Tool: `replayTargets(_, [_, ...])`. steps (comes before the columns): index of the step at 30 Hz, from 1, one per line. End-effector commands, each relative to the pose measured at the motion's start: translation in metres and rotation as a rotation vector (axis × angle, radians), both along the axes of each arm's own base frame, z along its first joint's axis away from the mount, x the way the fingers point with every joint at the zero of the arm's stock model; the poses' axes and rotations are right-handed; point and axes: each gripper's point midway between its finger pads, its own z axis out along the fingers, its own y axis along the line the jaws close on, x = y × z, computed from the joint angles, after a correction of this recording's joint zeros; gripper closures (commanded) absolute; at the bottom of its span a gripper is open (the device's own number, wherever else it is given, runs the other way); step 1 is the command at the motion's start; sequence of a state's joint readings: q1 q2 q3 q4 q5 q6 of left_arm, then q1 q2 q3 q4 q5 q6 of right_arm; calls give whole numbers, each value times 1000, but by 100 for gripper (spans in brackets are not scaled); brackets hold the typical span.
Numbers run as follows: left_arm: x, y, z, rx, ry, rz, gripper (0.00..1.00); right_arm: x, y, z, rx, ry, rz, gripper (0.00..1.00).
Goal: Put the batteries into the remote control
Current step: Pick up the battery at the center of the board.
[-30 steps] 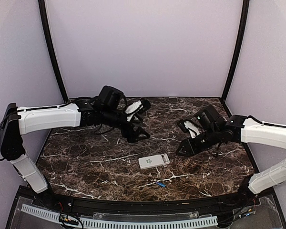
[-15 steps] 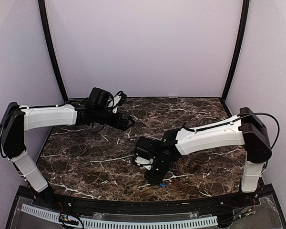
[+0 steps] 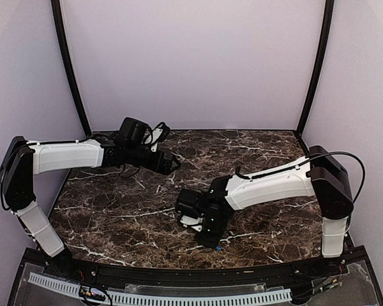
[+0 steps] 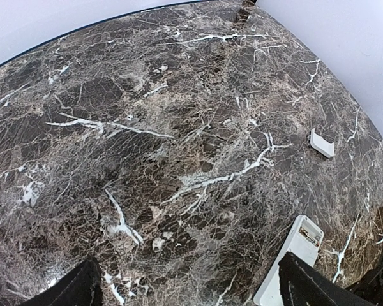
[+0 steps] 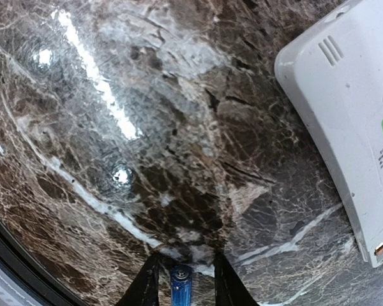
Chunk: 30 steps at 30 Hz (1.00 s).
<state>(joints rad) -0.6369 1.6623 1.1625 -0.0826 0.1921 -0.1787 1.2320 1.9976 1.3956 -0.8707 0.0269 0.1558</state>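
One blue battery (image 5: 180, 288) lies near the remote control (image 5: 351, 127), on its arm-base side, flanked by the right gripper (image 5: 184, 271), jaws narrowly parted, not yet pinching. The left gripper (image 4: 190, 268) hovers beyond the remote, jaws spread wide. Judged step: battery pick-up. Next: square pinch, then lift.

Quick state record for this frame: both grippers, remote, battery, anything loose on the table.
left gripper: open wide, empty, above the table
right gripper: pointing down, jaws straddling the battery, gaps on both sides, not clamped
battery: blue, lying on the table near its front edge
remote control: flat on the table beside the right gripper, not held
small white piece: lies apart from the remote control; possibly its cover
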Motion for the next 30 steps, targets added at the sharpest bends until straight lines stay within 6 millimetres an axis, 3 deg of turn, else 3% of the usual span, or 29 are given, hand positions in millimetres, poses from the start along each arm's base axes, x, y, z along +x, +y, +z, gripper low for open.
replayTargets(1, [-1, -4, 0, 1, 2, -26, 4, -7, 0, -6, -31, 14, 18, 74])
replayTargets(21, [-3, -3, -5, 21, 5, -43, 4, -8, -8, -4, -62, 12, -17, 100])
replayTargets(30, [-6, 0, -1, 72, -62, -50, 5, 9, -8, 18, 50, 1, -117, 100])
